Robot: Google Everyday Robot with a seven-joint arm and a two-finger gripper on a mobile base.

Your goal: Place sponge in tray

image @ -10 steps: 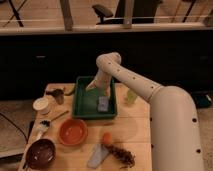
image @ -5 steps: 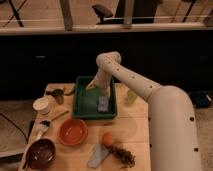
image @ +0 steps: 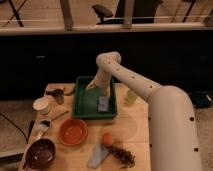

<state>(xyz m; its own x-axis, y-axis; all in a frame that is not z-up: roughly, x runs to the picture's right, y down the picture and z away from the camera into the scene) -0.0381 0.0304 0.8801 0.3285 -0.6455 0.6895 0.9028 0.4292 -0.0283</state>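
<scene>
The dark green tray [image: 80,100] stands at the back middle of the wooden table. The small pale grey-blue sponge [image: 102,104] lies flat inside the tray, towards its front right. My gripper [image: 93,85] hangs from the white arm over the tray's back part, up and to the left of the sponge and apart from it. Nothing shows in the gripper.
An orange bowl [image: 73,131] sits in front of the tray and a dark brown bowl [image: 41,152] at the front left. A white cup [image: 41,105] and a dark mug [image: 59,95] stand left of the tray. An orange ball [image: 106,138], a longer grey-blue piece [image: 98,155] and a pale green cup [image: 131,96] are nearby.
</scene>
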